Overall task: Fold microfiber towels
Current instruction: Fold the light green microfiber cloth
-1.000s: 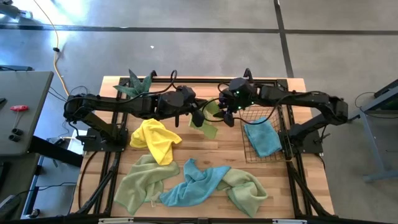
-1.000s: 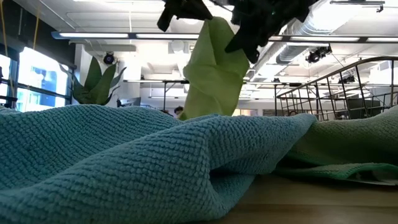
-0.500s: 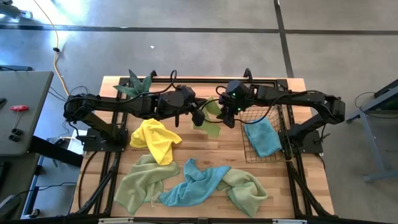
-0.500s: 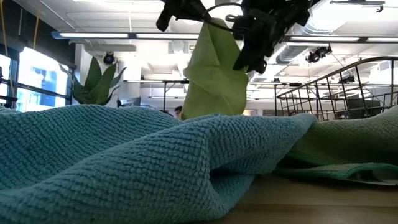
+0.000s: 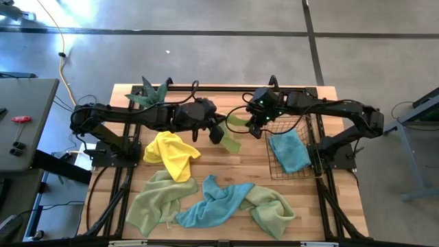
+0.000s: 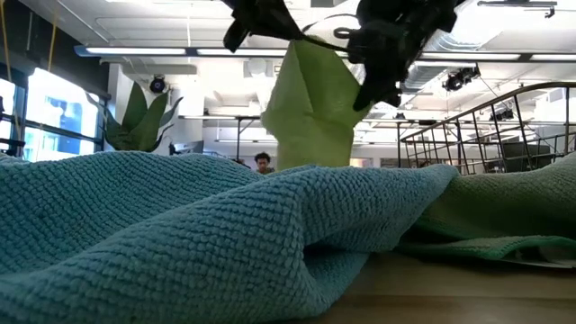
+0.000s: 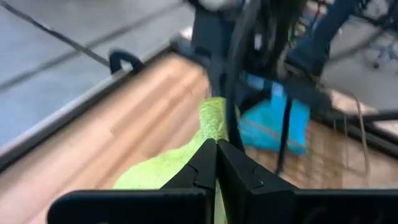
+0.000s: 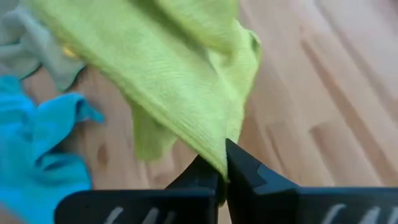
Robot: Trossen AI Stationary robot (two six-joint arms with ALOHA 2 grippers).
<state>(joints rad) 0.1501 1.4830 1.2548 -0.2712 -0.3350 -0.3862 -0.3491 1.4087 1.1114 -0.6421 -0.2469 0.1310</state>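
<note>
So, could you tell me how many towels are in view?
6: lime towel held aloft, blue one in the basket, yellow, pale green, blue, green lying on the table.

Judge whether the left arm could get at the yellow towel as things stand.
Probably not yet: the yellow towel lies uncovered just below the left gripper, but that gripper is shut on the lime towel, held with the right gripper.

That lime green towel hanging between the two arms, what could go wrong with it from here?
Both tools pinch the lime green towel only at its edges: the left tool on one corner, the right tool on another. A thin grip like that might slip and drop the cloth. The towel hangs close to the copper wire basket, so it could snag on the rim. If lowered carelessly, it might land on the yellow towel nearby and tangle.
</note>
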